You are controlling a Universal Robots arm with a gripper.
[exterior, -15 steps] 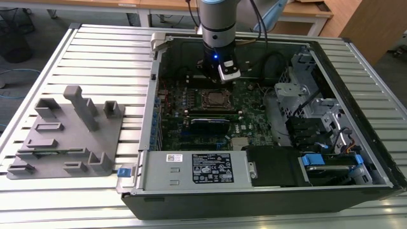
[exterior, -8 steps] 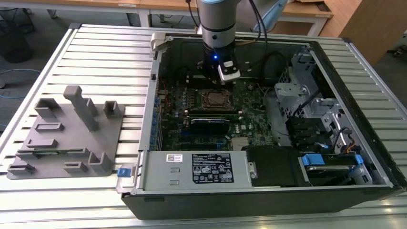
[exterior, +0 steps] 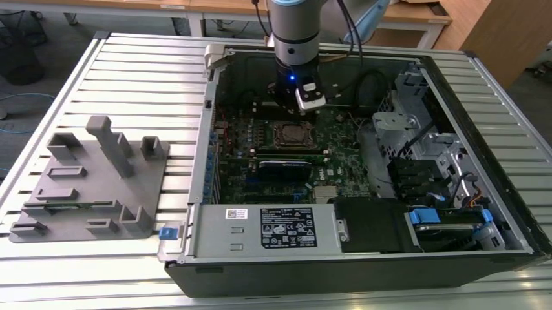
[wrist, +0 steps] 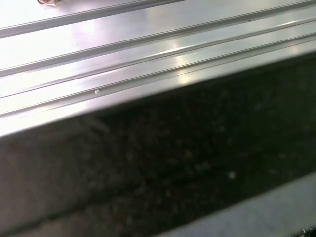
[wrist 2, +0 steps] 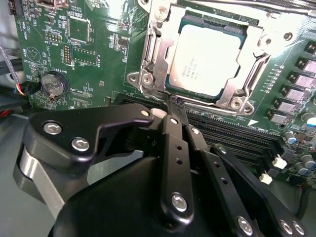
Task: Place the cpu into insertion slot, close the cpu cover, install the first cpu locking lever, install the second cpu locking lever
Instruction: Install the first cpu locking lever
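Bright overhead light glares off the ribbed metal table [wrist: 148, 44] beneath me; the computer case [exterior: 362, 258] interior lies shadowed, its near wall blurred.

counted: 1 cpu [wrist 2: 210, 59] | 1 cpu cover [wrist 2: 158, 52] | 1 claw [wrist 2: 173, 116] | 1 coin battery [wrist 2: 53, 85] | 1 grey fixture tray [exterior: 90, 184] | 1 graphics card [exterior: 285, 169]

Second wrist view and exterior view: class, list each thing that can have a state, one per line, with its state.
cpu: seated in the insertion slot, metal top up.
cpu cover: closed down around the cpu.
gripper: fingers together, tips at the cover's edge.
computer case: side open, lying flat.
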